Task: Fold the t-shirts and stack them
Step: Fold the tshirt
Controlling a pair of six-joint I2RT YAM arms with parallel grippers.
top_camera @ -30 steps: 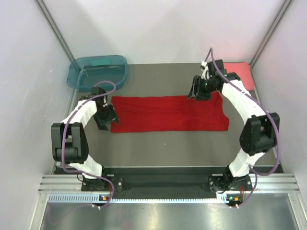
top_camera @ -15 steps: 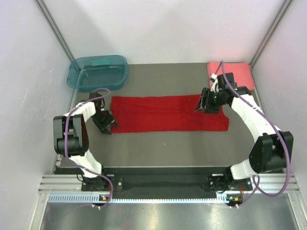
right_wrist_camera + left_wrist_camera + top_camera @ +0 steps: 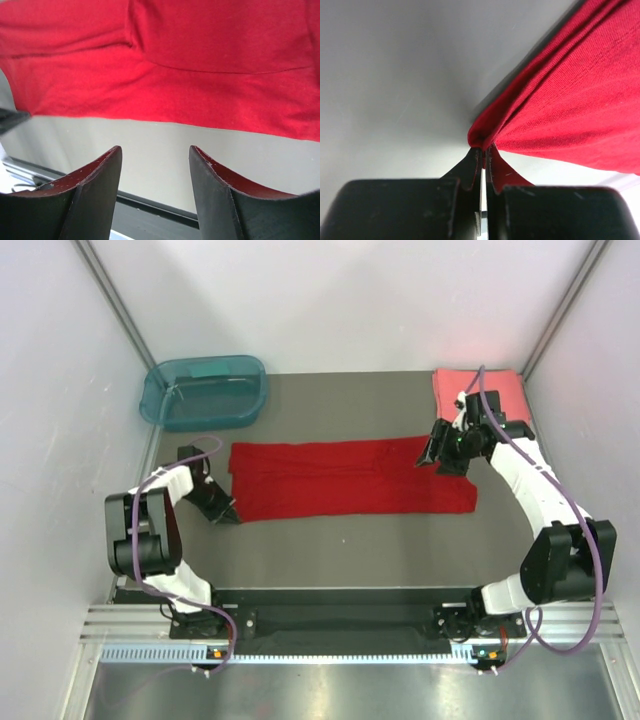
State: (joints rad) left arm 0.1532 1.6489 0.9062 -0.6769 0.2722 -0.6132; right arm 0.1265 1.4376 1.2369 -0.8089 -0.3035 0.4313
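The deep red t-shirt (image 3: 350,478) lies flat as a long strip across the middle of the table. My left gripper (image 3: 227,514) sits at its near left corner. In the left wrist view that gripper (image 3: 483,149) is shut on a pinched fold of the red t-shirt (image 3: 570,95). My right gripper (image 3: 438,454) hovers over the shirt's right end. The right wrist view shows it (image 3: 155,150) open with bare table between the fingers and the red t-shirt (image 3: 175,65) just beyond them. The coral-pink t-shirt (image 3: 488,390) lies folded at the back right corner.
A teal translucent tub (image 3: 205,390) stands at the back left. White walls close in both sides and the back. The dark base rail (image 3: 340,620) runs along the near edge.
My left gripper has slid to the shirt's near left corner and shut on the cloth. The right gripper has moved rightward and nearer, over the shirt's right end, still open.
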